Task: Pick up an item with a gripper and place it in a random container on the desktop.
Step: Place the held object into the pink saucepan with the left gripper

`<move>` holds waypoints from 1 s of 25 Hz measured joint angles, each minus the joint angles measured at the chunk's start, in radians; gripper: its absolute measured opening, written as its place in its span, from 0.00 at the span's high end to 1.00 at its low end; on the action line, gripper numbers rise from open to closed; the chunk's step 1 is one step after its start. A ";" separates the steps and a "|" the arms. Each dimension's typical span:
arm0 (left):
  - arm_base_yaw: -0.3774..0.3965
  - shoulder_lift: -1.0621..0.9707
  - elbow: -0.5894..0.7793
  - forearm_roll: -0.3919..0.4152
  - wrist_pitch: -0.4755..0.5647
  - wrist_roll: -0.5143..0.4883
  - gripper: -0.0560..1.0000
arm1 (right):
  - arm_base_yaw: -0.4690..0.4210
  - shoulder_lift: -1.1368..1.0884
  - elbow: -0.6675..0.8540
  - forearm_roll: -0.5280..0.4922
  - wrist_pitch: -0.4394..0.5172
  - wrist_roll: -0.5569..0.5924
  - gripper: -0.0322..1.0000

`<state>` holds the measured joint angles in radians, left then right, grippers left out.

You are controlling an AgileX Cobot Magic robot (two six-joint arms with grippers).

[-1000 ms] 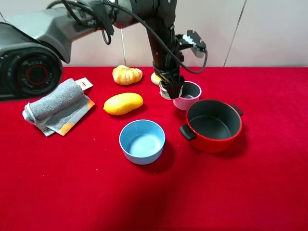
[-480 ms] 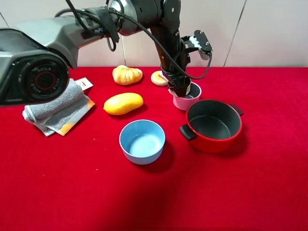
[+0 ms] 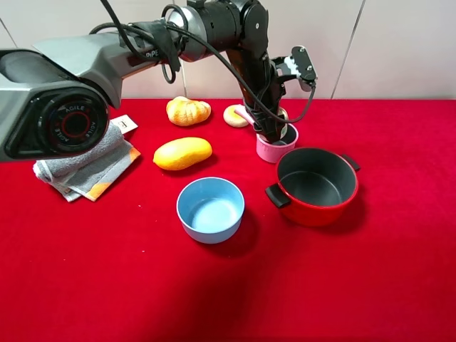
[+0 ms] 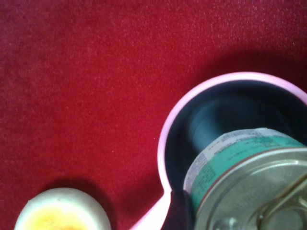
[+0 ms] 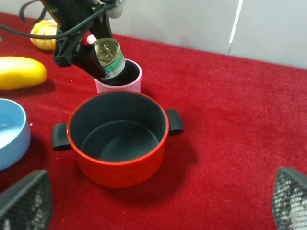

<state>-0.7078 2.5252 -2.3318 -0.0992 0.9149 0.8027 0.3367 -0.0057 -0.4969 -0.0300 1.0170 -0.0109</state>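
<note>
small round tin can with a silvery pull-tab lid hangs tilted at the mouth of the little pink saucepan in the right wrist view, clamped by the left black gripper; the right gripper has its fingers wide apart. left wrist view: the can overlaps the pan's dark inside. exterior high: the saucepan stands on the red cloth, just beside the larger red pot.

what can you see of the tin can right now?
Small squat round can: silvery metal lid with pull-tab, pale label with a green band and fine print. It is tilted, held in the left arm's black fingers, lower end in the mouth of the pink saucepan. Contact with the saucepan cannot be told.
</note>
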 joint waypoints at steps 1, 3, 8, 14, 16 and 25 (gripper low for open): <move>0.000 0.000 0.000 0.000 0.000 0.000 0.34 | 0.000 0.000 0.000 0.000 0.000 0.000 0.30; 0.000 0.000 0.000 0.001 -0.010 0.000 0.34 | 0.000 0.000 0.000 0.000 0.000 0.000 0.30; -0.004 0.000 0.000 0.003 -0.049 0.000 0.34 | 0.000 0.000 0.000 0.000 0.000 0.000 0.30; -0.023 0.000 0.000 0.002 -0.069 0.000 0.34 | 0.000 0.000 0.000 0.000 0.000 0.000 0.30; -0.024 0.003 0.000 0.002 -0.069 0.000 0.34 | 0.000 0.000 0.000 0.000 0.000 0.000 0.30; -0.024 0.012 0.000 0.005 -0.068 0.000 0.34 | 0.000 0.000 0.000 0.000 0.000 0.000 0.30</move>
<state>-0.7321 2.5374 -2.3318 -0.0939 0.8467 0.8027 0.3367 -0.0057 -0.4969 -0.0300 1.0170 -0.0109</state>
